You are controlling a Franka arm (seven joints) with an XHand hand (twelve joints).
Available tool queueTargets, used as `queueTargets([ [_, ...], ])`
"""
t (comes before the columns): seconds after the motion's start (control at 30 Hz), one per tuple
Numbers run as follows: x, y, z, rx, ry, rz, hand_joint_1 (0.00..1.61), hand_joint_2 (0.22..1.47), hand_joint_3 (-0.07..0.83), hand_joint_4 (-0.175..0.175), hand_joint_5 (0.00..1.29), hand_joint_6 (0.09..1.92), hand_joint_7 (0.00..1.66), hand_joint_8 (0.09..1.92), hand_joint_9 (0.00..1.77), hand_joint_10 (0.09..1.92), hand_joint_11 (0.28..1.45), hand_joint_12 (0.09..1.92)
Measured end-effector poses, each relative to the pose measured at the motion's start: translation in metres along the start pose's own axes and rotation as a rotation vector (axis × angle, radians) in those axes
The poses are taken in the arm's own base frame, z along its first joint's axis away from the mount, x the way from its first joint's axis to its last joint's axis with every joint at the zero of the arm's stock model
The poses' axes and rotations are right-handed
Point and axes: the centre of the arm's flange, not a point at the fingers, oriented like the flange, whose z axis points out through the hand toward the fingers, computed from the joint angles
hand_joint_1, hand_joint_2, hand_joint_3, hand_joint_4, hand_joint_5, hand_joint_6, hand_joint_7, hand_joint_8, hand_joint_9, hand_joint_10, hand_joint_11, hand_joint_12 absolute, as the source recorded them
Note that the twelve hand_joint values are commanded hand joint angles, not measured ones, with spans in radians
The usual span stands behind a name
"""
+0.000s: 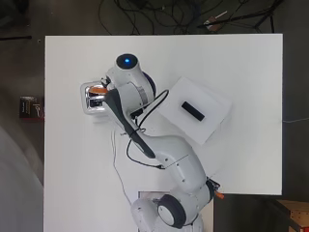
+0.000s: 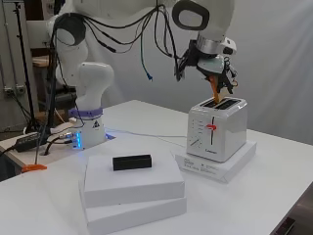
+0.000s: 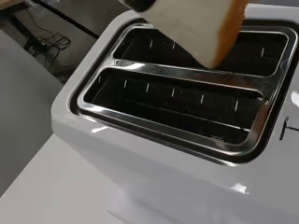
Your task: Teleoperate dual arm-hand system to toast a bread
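A white two-slot toaster (image 2: 217, 128) (image 1: 93, 98) (image 3: 140, 158) stands on a flat white box, its red lever up. A slice of bread (image 2: 214, 88) (image 3: 196, 23) (image 1: 99, 90) with an orange-brown crust hangs upright just above the toaster's far slot, its lower edge at the slot's mouth. The hand (image 2: 211, 66) is right above the toaster, fingers curled round the top of the slice. In the overhead view the arm hides most of the hand. Both slots (image 3: 173, 105) look empty inside in the wrist view.
Two stacked white boxes (image 2: 132, 188) (image 1: 195, 110) with a small black block (image 2: 132, 162) (image 1: 192, 110) on top sit beside the toaster. Cables (image 1: 120, 159) trail over the table near the base. An orange-handled tool (image 2: 33, 167) lies at the table's edge.
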Motion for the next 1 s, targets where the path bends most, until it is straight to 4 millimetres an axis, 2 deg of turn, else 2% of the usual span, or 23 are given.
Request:
queueTargets([
  [0.07,0.002,0.013,0.004,0.016,0.002,-0.014,1.22,1.19,0.0,-0.175,0.65,1.38,1.05,0.93,1.34,0.09,0.79,0.09],
  [0.13,-0.009,0.026,0.008,0.034,0.014,-0.001,1.22,1.19,0.001,-0.175,0.64,1.38,1.05,0.95,1.35,0.09,0.79,0.09],
  [0.27,-0.015,0.035,0.015,0.06,0.032,-0.013,1.22,1.2,0.001,-0.175,0.63,1.39,1.04,0.97,1.37,0.09,0.8,0.09],
  [0.3,-0.016,0.036,0.015,0.063,0.038,-0.023,1.01,1.22,0.002,-0.135,0.59,1.02,0.97,0.7,1.27,0.09,0.76,0.09],
  [0.33,-0.014,0.036,0.017,0.069,0.04,-0.028,0.66,1.16,-0.006,-0.124,0.41,0.61,0.73,0.41,0.97,0.09,0.63,0.09],
  [0.37,-0.013,0.037,0.022,0.084,0.035,-0.028,0.38,1.08,-0.019,-0.125,0.23,0.33,0.49,0.22,0.67,0.09,0.51,0.09],
  [0.4,-0.008,0.038,0.029,0.109,0.008,-0.029,0.21,1.04,-0.025,-0.129,0.12,0.16,0.33,0.11,0.47,0.09,0.42,0.09],
  [0.43,-0.002,0.038,0.031,0.127,-0.018,-0.03,0.12,1.01,-0.024,-0.132,0.06,0.09,0.24,0.09,0.35,0.09,0.37,0.09],
  [0.47,0.005,0.036,0.03,0.141,-0.042,-0.032,0.08,1.0,-0.022,-0.137,0.03,0.09,0.19,0.09,0.28,0.09,0.35,0.09],
  [0.57,0.026,0.027,0.016,0.157,-0.08,-0.049,0.03,1.0,-0.012,-0.151,0.03,0.09,0.16,0.09,0.24,0.09,0.32,0.09],
  [0.63,0.023,0.028,0.008,0.132,-0.068,-0.028,0.02,1.0,-0.008,-0.155,0.04,0.09,0.16,0.09,0.23,0.09,0.32,0.09],
  [0.73,-0.009,0.036,0.012,0.105,-0.042,0.046,0.05,1.03,0.0,-0.116,0.18,0.09,0.23,0.09,0.29,0.09,0.32,0.09],
  [0.83,-0.068,0.036,0.017,0.059,0.028,0.187,0.03,1.04,0.001,-0.087,0.23,0.09,0.26,0.09,0.31,0.09,0.33,0.09],
  [0.93,-0.143,0.016,-0.003,-0.015,0.105,0.322,0.01,1.04,-0.001,-0.065,0.26,0.09,0.26,0.09,0.31,0.09,0.33,0.09],
  [1.0,-0.187,-0.007,-0.031,-0.084,0.17,0.364,0.0,1.03,-0.005,-0.054,0.27,0.09,0.26,0.09,0.3,0.09,0.34,0.09],
])
